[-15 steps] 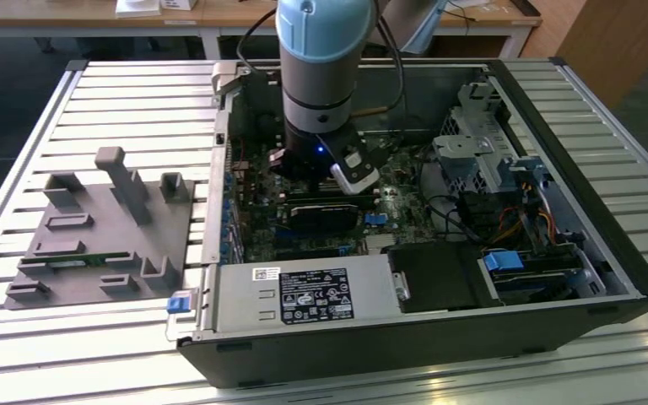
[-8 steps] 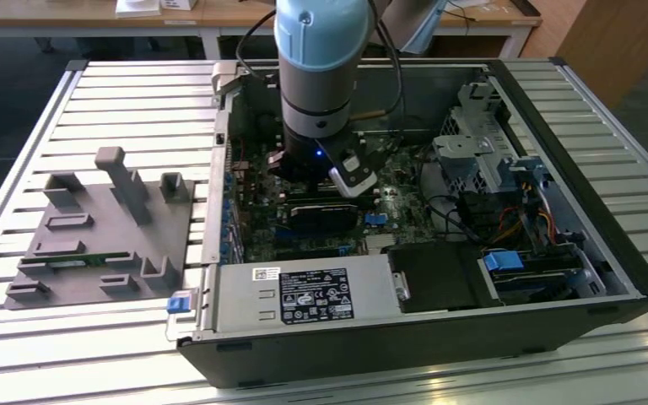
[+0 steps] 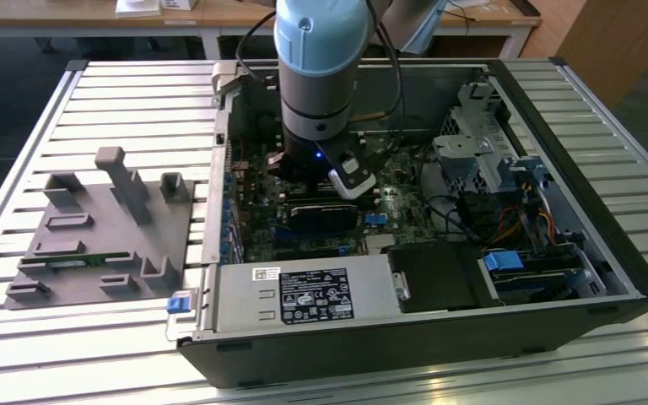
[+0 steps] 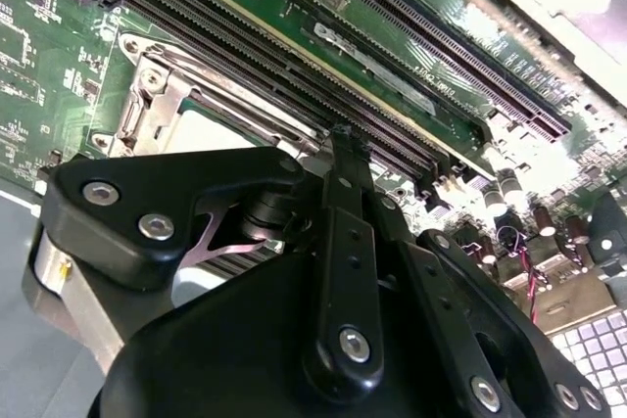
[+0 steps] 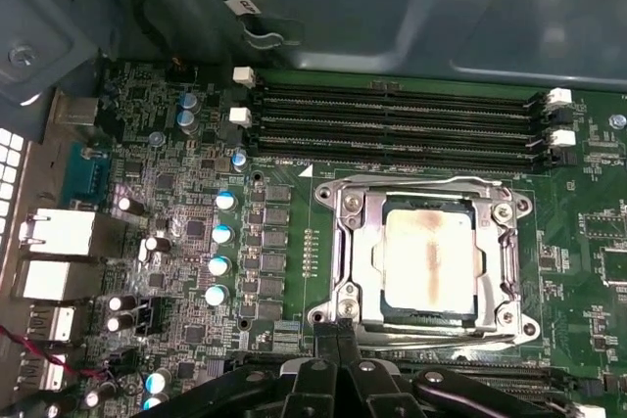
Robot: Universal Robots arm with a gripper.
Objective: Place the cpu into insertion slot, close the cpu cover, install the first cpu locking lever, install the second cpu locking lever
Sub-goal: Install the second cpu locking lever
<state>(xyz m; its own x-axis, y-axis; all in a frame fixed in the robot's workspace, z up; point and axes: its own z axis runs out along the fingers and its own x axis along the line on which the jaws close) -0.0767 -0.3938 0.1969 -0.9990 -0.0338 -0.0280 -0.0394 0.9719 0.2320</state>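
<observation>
In the first wrist view the cpu (image 5: 431,256), a pale silvery square with a brownish smear, lies in the insertion slot (image 5: 326,195) on the green board. The cpu cover (image 5: 355,242), a silver frame with a square window, lies flat over it. Thin wire levers run along the socket's edges (image 5: 421,181). My gripper (image 5: 338,328) stands at one edge of the socket, its black fingertips pressed together with nothing between them. In the second wrist view the gripper (image 4: 340,134) points at the socket's edge beside the cover (image 4: 167,105). The exterior view has the arm reaching down into the open computer case (image 3: 301,181).
Long black memory slots (image 5: 392,119) run along the far side of the socket. Capacitors (image 5: 220,232) and port blocks (image 5: 59,232) crowd the board. The case wall (image 5: 392,7) rises behind. A grey fixture (image 3: 99,228) lies at the exterior view's left, a power supply (image 3: 301,295) in front.
</observation>
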